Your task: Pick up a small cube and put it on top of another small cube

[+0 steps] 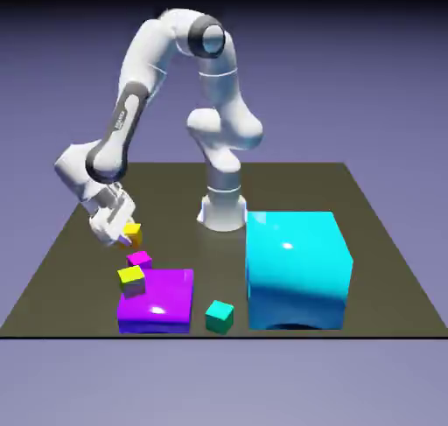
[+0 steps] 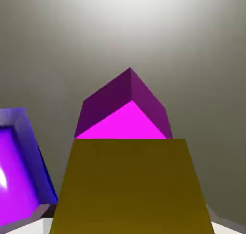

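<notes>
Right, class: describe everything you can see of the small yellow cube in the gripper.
The small yellow cube is plain, smooth and matte-looking, with flat faces and sharp edges. The gripper holds it off the table, slightly tilted, just above the small magenta cube. In the hand view it fills the lower middle, looking dull olive-gold, hiding the magenta cube's near part. Nothing but the gripper seems to touch it.
</notes>
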`<action>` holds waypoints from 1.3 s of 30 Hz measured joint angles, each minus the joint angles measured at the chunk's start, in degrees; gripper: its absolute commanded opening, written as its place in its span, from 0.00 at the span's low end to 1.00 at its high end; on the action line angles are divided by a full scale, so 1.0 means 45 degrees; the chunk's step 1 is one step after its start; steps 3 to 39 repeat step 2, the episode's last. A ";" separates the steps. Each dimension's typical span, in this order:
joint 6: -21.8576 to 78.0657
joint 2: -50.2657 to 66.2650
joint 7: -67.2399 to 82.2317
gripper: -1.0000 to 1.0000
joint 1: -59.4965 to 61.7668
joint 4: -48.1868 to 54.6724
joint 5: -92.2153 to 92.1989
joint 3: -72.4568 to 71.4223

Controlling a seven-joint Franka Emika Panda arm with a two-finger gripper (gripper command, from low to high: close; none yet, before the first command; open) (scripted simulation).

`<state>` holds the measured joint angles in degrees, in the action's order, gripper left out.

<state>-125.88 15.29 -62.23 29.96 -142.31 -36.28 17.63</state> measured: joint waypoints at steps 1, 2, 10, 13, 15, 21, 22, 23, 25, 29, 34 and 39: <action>0.0004 0.0000 -0.0025 1.00 -0.0001 0.0000 0.0044 0.0001; 0.0004 0.0000 -0.0025 1.00 -0.0001 0.0000 0.0044 0.0001; 0.0004 0.0000 -0.0025 1.00 -0.0001 0.0000 0.0044 0.0001; 0.0004 0.0000 -0.0025 1.00 -0.0001 0.0000 0.0044 0.0001; 0.0004 0.0000 -0.0025 1.00 -0.0001 0.0000 0.0044 0.0001; 0.0004 0.0000 -0.0025 1.00 -0.0001 0.0000 0.0044 0.0001; 0.0004 0.0000 -0.0025 1.00 -0.0001 0.0000 0.0044 0.0001; 0.0004 0.0000 -0.0025 1.00 -0.0001 0.0000 0.0044 0.0001; 0.0004 0.0000 -0.0025 1.00 -0.0001 0.0000 0.0044 0.0001; 0.0004 0.0000 -0.0025 1.00 -0.0001 0.0000 0.0044 0.0001; 0.0004 0.0000 -0.0025 1.00 -0.0001 0.0000 0.0044 0.0001; 0.0004 0.0000 -0.0025 1.00 -0.0001 0.0000 0.0044 0.0001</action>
